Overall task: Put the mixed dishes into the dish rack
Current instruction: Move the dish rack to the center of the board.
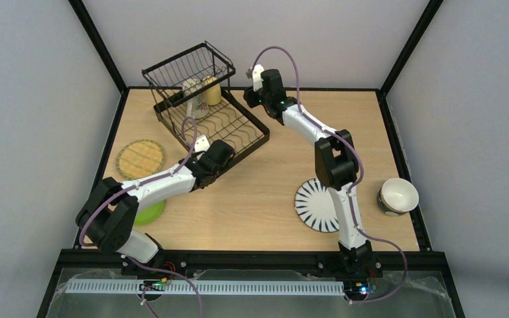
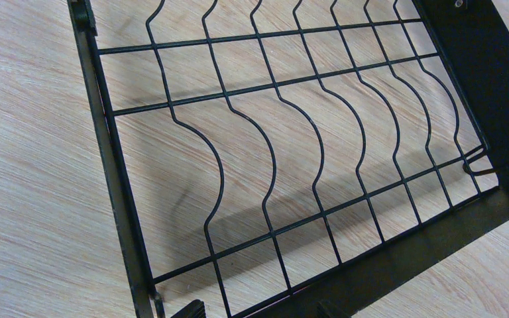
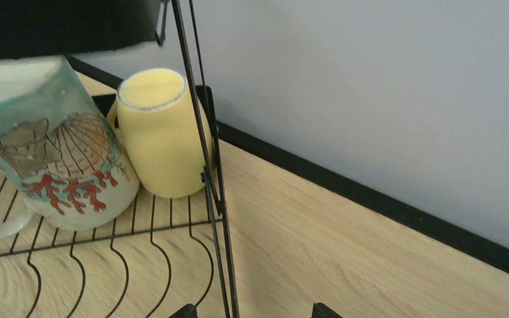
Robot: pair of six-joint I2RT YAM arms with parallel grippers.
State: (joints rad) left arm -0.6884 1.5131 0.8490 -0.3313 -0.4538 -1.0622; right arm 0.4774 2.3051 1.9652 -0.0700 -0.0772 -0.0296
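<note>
Two mugs: yellow mug (image 1: 213, 91) and beige mug (image 1: 193, 98) stood side by side inside the dish rack (image 1: 242, 126), under its raised basket.
Left gripper (image 2: 258, 311): I saw it wide open, empty, over the rack's dividers.
Right gripper (image 3: 255, 311): open, empty, just beside the rack's far end.
Outside rack: woven-look plate (image 1: 140, 159) and lime-green plate (image 1: 150, 212) lay left; striped plate (image 1: 316, 206) and white bowl (image 1: 398, 195) sat right, well apart.

Near the dish rack (image 1: 255, 122), the left arm (image 1: 162, 185) is mostly hiding the green plate (image 1: 151, 213) and the right arm (image 1: 348, 209) is covering the striped plate's (image 1: 311, 205) edge
</note>
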